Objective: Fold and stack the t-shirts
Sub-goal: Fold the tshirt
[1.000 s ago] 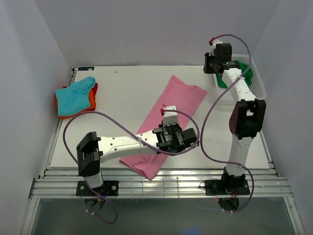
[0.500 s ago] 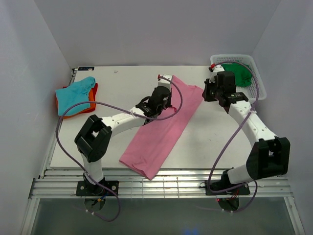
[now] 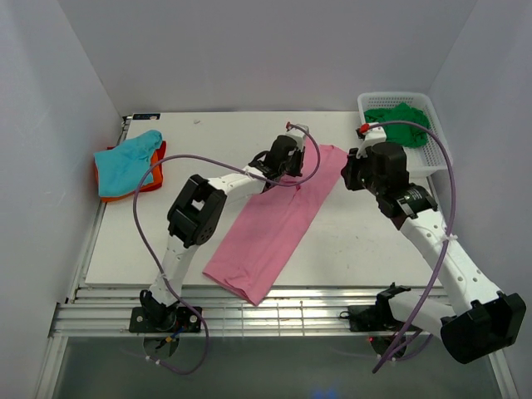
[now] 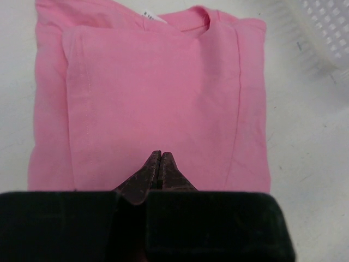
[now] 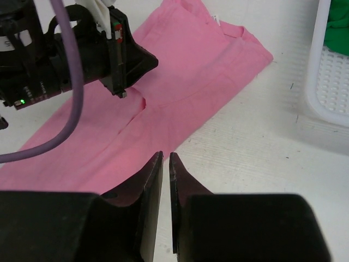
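one pink t-shirt (image 3: 266, 237) lies straight-edged amid open table (image 3: 208, 141).

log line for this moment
left gripper shut over pink t-shirt collar end | right gripper shut, empty, beside it | teal t-shirt on orange t-shirt | green t-shirt in basket

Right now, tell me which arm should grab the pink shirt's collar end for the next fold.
Left, probably. The left gripper hangs directly over the pink t-shirt, just short of its collar; the right gripper sits at the shirt's side edge.
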Motion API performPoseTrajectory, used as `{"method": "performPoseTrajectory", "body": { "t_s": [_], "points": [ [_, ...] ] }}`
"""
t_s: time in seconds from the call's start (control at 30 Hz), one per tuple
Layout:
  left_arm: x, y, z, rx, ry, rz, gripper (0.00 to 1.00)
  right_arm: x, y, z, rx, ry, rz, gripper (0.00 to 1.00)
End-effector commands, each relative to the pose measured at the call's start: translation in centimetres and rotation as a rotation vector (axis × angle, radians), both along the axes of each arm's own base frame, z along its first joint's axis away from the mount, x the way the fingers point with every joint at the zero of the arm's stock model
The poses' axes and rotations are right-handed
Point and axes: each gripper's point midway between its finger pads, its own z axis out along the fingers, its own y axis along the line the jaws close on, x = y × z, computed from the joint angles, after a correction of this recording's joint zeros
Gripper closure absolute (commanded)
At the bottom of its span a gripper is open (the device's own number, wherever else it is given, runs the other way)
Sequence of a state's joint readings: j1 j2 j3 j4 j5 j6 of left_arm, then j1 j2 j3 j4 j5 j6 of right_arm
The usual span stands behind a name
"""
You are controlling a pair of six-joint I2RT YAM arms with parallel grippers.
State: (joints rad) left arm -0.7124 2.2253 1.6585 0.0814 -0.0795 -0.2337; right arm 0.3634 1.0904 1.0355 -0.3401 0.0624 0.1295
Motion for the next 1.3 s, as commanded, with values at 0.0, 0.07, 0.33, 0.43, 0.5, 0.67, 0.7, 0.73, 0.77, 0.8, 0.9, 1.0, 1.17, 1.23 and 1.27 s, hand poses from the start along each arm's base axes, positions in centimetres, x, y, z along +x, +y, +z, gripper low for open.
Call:
{"method": "performPoseTrajectory", "body": {
  "t_s": [0.0,0.07,0.33,0.43,0.5,0.67,0.7,0.73,0.77,0.8,0.9,1.0,1.17,1.23,1.27],
  "points": [
    [0.1,-0.8,1.4,-0.028,0.017,-0.058,1.0,-0.7,-0.6,0.4,-0.007,-0.003,-0.041,0.84],
    [0.0,-1.1,0.9,-0.04,0.04,-0.085,1.0,-0.9,-0.6,0.3,-0.014,0.006,-0.044,0.84],
    [2.1,-0.9,-2.5,-0.009,0.139,-0.065,1.0,-2.4,-0.1,-0.1,-0.008,0.029,-0.032,0.84],
    [2.9,-0.2,-4.1,0.005,0.175,-0.025,1.0,-2.7,-0.4,-0.3,-0.023,0.039,-0.044,0.84],
    [3.3,0.6,-5.2,0.014,0.205,0.003,1.0,-2.9,-0.4,-0.1,-0.025,0.038,-0.045,0.84],
    [4.4,2.9,-6.6,0.027,0.248,0.067,1.0,-3.2,-0.3,0.2,-0.026,0.04,-0.046,0.84],
    [4.6,3.3,-7.0,0.034,0.255,0.082,1.0,-3.2,-0.4,0.3,-0.025,0.035,-0.049,0.84],
    [5.0,4.0,-7.2,0.03,0.265,0.101,1.0,-3.2,-0.3,0.4,-0.023,0.036,-0.047,0.84],
    [5.1,4.4,-7.4,0.029,0.274,0.113,1.0,-3.3,-0.1,0.4,-0.024,0.037,-0.044,0.84],
    [5.4,4.8,-7.4,0.025,0.279,0.124,1.0,-3.3,-0.1,0.5,-0.023,0.035,-0.045,0.84],
    [6.5,7.0,-7.9,0.029,0.29,0.193,1.0,-3.3,0.0,0.6,-0.024,0.036,-0.045,0.84],
    [7.3,8.7,-8.1,0.021,0.298,0.231,1.0,-3.2,0.2,0.2,-0.033,0.047,-0.045,0.84],
    [9.1,11.6,-8.7,0.005,0.306,0.313,1.0,-2.8,0.7,-1.4,-0.057,0.091,-0.036,0.84],
    [10.0,12.7,-8.6,-0.01,0.31,0.349,1.0,-2.7,1.0,-2.1,-0.068,0.108,-0.031,0.84],
    [10.3,13.2,-9.0,-0.009,0.314,0.369,1.0,-2.7,1.1,-2.5,-0.074,0.115,-0.031,0.84]
  ]
}}
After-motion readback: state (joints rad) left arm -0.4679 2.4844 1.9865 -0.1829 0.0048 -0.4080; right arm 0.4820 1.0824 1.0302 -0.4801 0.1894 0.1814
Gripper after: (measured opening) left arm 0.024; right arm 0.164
